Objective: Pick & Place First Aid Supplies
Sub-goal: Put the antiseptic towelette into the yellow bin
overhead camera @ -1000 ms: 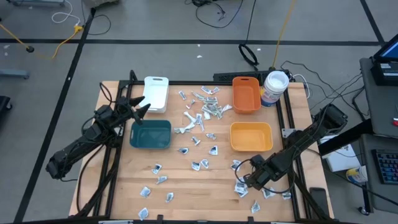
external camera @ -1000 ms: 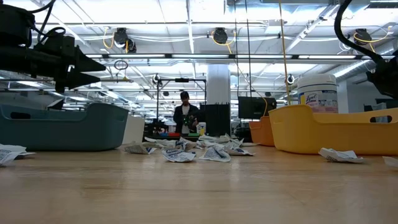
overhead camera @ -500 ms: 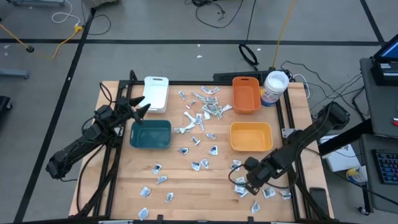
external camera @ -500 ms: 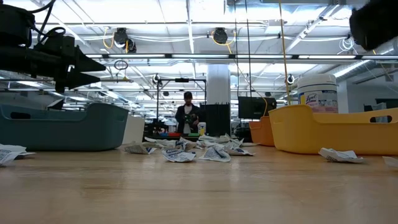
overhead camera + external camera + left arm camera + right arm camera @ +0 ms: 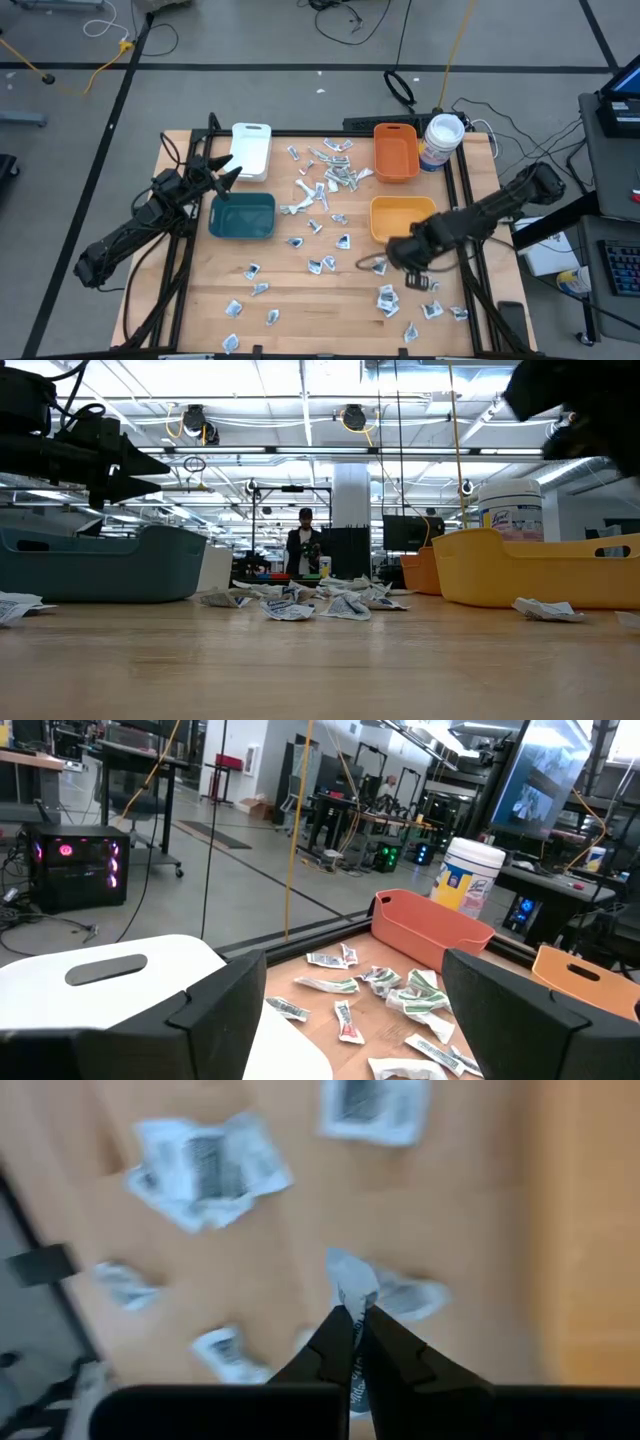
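Carrying step: the right hand [image 5: 352,1320], clamped on a packet [image 5: 352,1285], hangs beside the yellow bin [image 5: 404,219]; next it needs positioning over it. Left hand [image 5: 226,172] waits, fingers apart, near the teal bin [image 5: 242,216].

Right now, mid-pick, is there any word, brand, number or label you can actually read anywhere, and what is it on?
None reads clearly.
Round white-lidded tub: blue and yellow label, lettering too blurred to read; the same in the low view.
First aid packets scattered on the table: bluish print, too small to read.
Packet pinched in the right gripper: print blurred.
Bins: no visible lettering.
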Available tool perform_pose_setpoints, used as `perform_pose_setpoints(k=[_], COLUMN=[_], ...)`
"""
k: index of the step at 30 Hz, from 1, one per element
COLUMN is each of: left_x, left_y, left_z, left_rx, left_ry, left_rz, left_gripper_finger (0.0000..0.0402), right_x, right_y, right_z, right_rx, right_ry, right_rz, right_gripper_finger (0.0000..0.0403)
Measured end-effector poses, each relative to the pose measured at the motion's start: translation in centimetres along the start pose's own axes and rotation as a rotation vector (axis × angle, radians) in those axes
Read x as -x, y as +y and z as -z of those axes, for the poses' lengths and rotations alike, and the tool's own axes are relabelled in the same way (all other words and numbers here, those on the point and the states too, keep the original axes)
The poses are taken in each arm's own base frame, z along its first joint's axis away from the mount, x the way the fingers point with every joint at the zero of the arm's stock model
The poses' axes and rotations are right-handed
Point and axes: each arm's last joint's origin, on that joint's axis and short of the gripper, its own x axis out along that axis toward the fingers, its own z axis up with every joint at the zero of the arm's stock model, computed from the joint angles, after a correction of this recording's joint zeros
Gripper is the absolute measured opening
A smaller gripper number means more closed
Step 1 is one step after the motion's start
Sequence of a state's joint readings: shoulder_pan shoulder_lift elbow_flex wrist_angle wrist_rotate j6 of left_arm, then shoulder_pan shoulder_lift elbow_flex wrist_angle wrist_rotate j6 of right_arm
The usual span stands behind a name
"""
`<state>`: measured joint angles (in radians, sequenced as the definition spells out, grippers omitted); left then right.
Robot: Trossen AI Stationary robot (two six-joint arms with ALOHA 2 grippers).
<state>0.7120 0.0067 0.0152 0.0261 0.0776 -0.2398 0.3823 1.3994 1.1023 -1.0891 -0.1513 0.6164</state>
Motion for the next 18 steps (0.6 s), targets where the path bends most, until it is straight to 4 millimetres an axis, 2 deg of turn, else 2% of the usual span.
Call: perform_pose_setpoints(k=[11, 18], left_x=[0.0, 0.0], left_y=[0.0, 0.0], left_z=[0.0, 0.0], left_rx=[0.0, 0.0], left_ry=[0.0, 0.0], left_rz=[0.0, 0.0], left_gripper_finger=[0.0306, 0.0306], right_x=[1.2, 1.4], right_y=[-6.7, -9.7], right_z=[-3.0, -4.0], right_rx=[-0.004, -0.044], right_ry=[-0.029, -0.047], right_rz=[0.043, 0.133], right_gripper_finger=[0.0005, 0.0017])
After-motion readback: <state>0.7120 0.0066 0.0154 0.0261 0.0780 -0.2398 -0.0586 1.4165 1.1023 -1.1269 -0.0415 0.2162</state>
